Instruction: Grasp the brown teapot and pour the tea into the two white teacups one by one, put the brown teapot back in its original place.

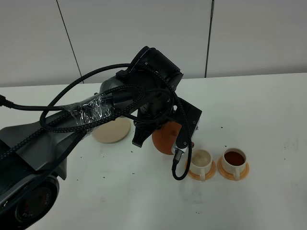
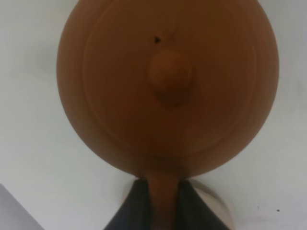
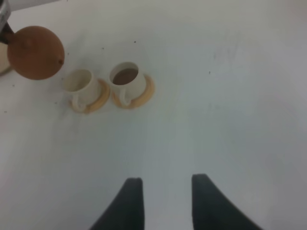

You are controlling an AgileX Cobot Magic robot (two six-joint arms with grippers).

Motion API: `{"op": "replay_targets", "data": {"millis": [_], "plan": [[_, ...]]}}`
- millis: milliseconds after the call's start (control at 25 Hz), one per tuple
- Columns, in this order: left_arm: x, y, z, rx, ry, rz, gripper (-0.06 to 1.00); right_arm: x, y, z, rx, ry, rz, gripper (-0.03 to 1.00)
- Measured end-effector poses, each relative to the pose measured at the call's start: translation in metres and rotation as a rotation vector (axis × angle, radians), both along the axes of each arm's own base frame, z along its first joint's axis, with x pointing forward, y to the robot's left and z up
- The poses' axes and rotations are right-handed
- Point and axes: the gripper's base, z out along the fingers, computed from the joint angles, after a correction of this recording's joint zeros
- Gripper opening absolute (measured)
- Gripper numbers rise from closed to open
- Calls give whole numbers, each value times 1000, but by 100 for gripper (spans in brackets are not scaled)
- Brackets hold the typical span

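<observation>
The brown teapot (image 1: 165,138) hangs just left of the two white teacups, under my left arm. The left wrist view looks straight down on its lid and knob (image 2: 170,76). My left gripper (image 2: 163,206) is shut on the teapot's straight handle. The near-left teacup (image 1: 201,159) shows a pale inside; the right teacup (image 1: 234,159) holds dark tea. Each stands on an orange saucer (image 1: 240,174). The cream coaster (image 1: 111,130) lies bare to the left of the teapot. My right gripper (image 3: 165,201) hovers open over bare table, well away from the teacups (image 3: 127,79) and teapot (image 3: 36,52).
The left arm's black body and cables (image 1: 96,110) cover the table's left middle and part of the teapot. Small dark specks dot the white tabletop (image 1: 268,120). A white panelled wall runs along the back.
</observation>
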Motion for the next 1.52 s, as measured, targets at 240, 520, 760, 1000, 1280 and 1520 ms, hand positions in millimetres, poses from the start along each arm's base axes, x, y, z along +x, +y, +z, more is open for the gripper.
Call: {"op": "replay_targets", "data": {"millis": [240, 520, 760, 1000, 1280, 1520], "plan": [[0, -5, 1, 10, -30, -38, 17, 0, 0, 0, 0, 0, 0, 24], [-2, -8, 2, 30, -47, -55, 17, 0, 0, 0, 0, 0, 0, 24], [-7, -15, 4, 59, -72, -87, 17, 0, 0, 0, 0, 0, 0, 24], [-12, -22, 4, 72, -84, -110, 17, 0, 0, 0, 0, 0, 0, 24], [-17, -29, 6, 99, -105, -139, 17, 0, 0, 0, 0, 0, 0, 24], [-22, -32, 6, 128, -106, -149, 17, 0, 0, 0, 0, 0, 0, 24]]}}
